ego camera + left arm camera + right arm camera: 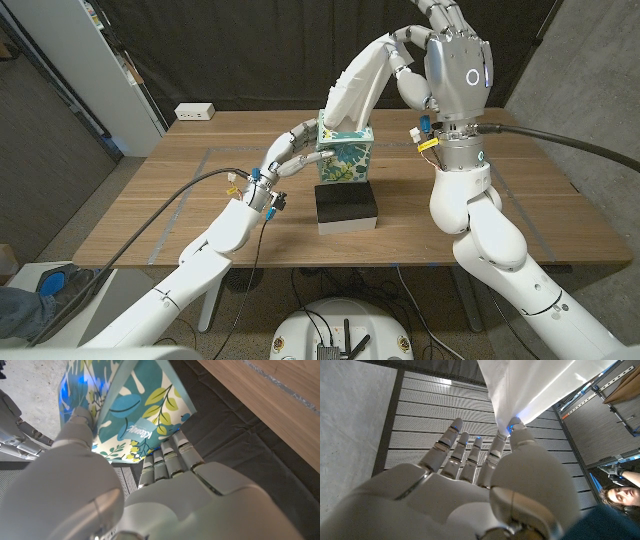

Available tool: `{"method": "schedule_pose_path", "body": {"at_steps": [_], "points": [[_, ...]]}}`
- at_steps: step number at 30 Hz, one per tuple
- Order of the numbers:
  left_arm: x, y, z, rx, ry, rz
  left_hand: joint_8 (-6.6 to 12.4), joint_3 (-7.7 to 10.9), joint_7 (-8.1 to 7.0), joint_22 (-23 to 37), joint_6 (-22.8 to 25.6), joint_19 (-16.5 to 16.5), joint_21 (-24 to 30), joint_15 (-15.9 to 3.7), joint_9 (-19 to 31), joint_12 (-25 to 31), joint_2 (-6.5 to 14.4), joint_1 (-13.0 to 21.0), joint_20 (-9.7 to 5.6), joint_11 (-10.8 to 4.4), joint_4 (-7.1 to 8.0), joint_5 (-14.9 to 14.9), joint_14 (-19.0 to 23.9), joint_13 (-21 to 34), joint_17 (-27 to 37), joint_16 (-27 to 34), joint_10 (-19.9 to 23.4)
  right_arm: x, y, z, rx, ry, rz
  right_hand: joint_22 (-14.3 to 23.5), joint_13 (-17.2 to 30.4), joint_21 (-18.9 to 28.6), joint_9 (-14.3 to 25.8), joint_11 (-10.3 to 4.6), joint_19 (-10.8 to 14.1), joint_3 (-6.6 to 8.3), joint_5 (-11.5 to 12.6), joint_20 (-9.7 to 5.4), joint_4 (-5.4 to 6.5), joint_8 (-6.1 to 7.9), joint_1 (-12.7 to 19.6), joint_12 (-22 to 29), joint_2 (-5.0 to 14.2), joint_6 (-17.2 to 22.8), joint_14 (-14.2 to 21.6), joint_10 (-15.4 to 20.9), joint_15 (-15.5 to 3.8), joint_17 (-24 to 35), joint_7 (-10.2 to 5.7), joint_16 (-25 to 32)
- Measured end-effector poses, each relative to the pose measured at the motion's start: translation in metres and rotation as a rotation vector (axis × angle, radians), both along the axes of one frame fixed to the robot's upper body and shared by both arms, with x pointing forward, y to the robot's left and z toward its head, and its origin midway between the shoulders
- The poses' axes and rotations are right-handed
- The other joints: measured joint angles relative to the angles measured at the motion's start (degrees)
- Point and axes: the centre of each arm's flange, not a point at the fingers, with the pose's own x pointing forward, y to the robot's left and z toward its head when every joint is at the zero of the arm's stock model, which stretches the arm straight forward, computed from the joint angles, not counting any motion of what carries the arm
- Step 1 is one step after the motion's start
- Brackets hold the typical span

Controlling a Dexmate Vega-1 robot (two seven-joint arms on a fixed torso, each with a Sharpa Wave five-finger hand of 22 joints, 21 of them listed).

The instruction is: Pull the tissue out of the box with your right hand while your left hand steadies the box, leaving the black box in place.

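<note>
White tissue [352, 88] runs in a long taut sheet from the top of the tissue box [346, 155] up to my right hand [452, 62], which I hold high above the table. In my right wrist view the same tissue [540, 385] is pinched between my thumb and a fingertip, while my other fingers [451, 435] stand spread and hold nothing. The sheet's lower end seems to sit at the box's opening, though I cannot tell whether it has come free of the slot.

The box, printed in teal with green and yellow leaves, is held up in the air above the middle of the wooden table [170, 205]. My left hand [288, 152] reaches in from the side and grips it; my left wrist view shows the box [135, 410] with my thumb pressed on one printed face and my fingers [167, 455] wrapped against another, so the steadying hold is in place.

The black box [346, 208] lies on the table, lower than the tissue box. I cannot tell whether the two touch. Neither of my hands touches it.

By my reckoning the task is most of the way through: the box is braced, the tissue is gripped and drawn far out. What is left is to lift the last of the sheet clear of the opening without dragging the box or nudging the black one.

A white power strip [194, 112] lies at the table's far left corner.
</note>
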Motion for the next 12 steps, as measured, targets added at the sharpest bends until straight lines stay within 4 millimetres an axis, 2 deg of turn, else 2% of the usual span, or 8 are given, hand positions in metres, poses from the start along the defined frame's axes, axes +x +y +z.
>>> {"method": "schedule_pose_path", "body": {"at_steps": [6,12], "points": [[0.0011,-0.0007,-0.0030,0.003,0.007,-0.003,0.01,0.00,0.00,0.00,0.00,0.00,0.00,0.00,0.00,-0.10,-0.14,0.14,0.00,0.00,0.00,0.22,0.00,0.00,0.00,0.00,0.00,-0.0005,-0.0005,0.0026,0.001,-0.001,0.004,0.00,0.03,0.00,-0.01,0.00,0.00,-0.24,0.00,0.00,-0.24,-0.05,0.01,0.00,0.00,0.00,0.31,0.00,0.31,0.00,0.00,0.41],[0.0020,-0.0017,-0.0054,0.004,0.011,-0.006,0.00,-0.01,0.00,-0.01,0.00,0.00,-0.01,0.00,-0.01,-0.10,-0.13,0.13,0.00,0.01,0.00,0.23,-0.01,0.00,0.00,0.00,-0.01,-0.0007,-0.0005,0.0045,0.000,0.003,0.005,0.00,0.03,0.00,-0.01,0.00,0.01,-0.49,0.00,0.01,0.00,-0.35,0.00,0.00,0.00,0.00,0.62,0.00,0.00,-0.01,0.00,0.43]]}}
